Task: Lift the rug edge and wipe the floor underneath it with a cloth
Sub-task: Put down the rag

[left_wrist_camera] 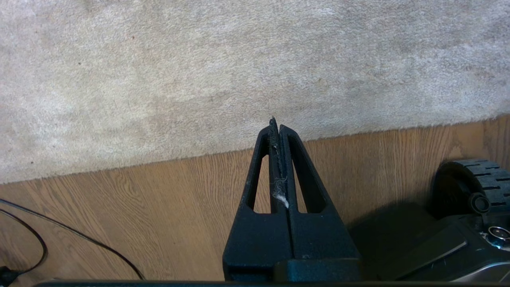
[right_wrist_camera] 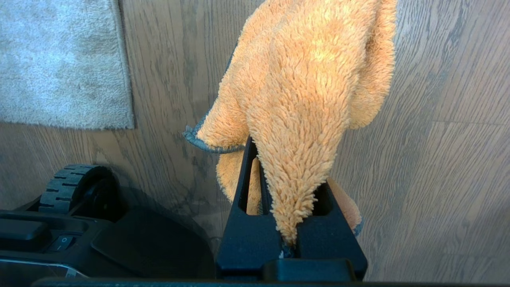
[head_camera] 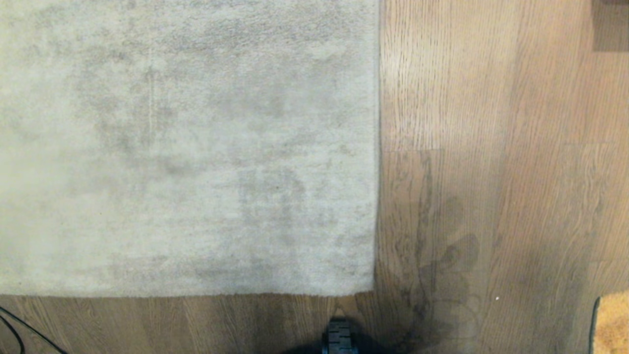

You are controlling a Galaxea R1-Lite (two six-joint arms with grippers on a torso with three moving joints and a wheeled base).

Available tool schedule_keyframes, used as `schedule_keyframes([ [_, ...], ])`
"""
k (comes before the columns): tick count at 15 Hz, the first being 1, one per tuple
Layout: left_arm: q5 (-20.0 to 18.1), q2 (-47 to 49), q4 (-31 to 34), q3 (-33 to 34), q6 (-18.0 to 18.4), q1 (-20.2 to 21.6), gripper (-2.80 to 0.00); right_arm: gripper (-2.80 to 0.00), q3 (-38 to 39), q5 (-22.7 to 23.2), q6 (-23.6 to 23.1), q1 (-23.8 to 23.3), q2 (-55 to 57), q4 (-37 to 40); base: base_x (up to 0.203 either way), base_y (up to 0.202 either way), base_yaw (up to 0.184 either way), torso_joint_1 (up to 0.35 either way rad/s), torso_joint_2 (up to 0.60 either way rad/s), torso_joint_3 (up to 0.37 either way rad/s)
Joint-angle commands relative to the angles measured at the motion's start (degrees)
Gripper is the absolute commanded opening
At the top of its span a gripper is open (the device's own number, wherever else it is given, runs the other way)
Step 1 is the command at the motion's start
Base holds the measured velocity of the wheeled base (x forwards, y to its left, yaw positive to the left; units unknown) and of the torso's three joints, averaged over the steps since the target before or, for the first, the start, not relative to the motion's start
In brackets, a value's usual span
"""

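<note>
My left gripper (left_wrist_camera: 277, 124) has its two black fingers (left_wrist_camera: 263, 159) pressed tight together with nothing held. A little tuft of white fluff sticks in the crack between them. The tips hang over the near edge of the rug (left_wrist_camera: 239, 79), right where the pile meets the floor (left_wrist_camera: 159, 207). A thin black cable (left_wrist_camera: 71, 233) curls on the wood off to one side. One black wheel (left_wrist_camera: 478, 179) of my base sits on the other side.

My right gripper (right_wrist_camera: 289, 175) is squeezed onto the cloth (right_wrist_camera: 303, 87). The cloth is orange and fuzzy, with a dark grey trim (right_wrist_camera: 199, 139) along one edge. It is bunched between the fingers and flops out over them, hanging above the bare wood (right_wrist_camera: 438, 159). I see the rug corner (right_wrist_camera: 123, 119) off to the side in this view, well apart from the cloth.

From my head camera I see the rug (head_camera: 186, 147) lying flat. It fills the left side. Its right edge (head_camera: 377, 147) runs straight, and its near edge (head_camera: 196, 294) runs across low in the view. They meet at a corner (head_camera: 373, 291). The wood floor (head_camera: 516, 172) lies to the right and along the bottom. A bit of orange (head_camera: 612, 324) shows at the bottom right, which I think is the cloth, but only a corner shows. A wheel (head_camera: 338, 337) peeks in at the bottom.
</note>
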Motion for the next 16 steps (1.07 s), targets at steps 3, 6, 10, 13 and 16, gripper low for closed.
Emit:
schedule_keyframes([
  [3,0.08,-0.02,0.01,0.00,-0.41,0.01,-2.80,-2.80,-0.04,0.00,0.01,0.02,0.07,0.02,0.000,0.000,0.000,0.000,0.00,0.000],
  [6,0.00,-0.02,0.01,0.00,-0.77,0.01,-2.80,-2.80,-0.04,-0.01,-0.01,-0.04,0.07,0.02,0.000,0.000,0.000,0.000,0.00,0.000],
  [10,0.17,-0.02,0.01,0.00,-4.02,0.01,-2.80,-2.80,-0.04,0.00,-0.06,0.02,0.07,0.02,0.000,0.000,0.000,0.000,0.00,0.000],
  [13,0.17,-0.02,0.01,0.00,-3.86,0.01,-2.80,-2.80,0.05,0.01,-0.04,0.00,0.07,0.02,0.000,0.000,0.000,0.000,0.00,0.000],
  [16,0.17,-0.02,0.01,0.00,-3.93,0.01,-2.80,-2.80,-0.04,-0.01,-0.06,0.02,0.07,0.02,0.000,0.000,0.000,0.000,0.00,0.000],
])
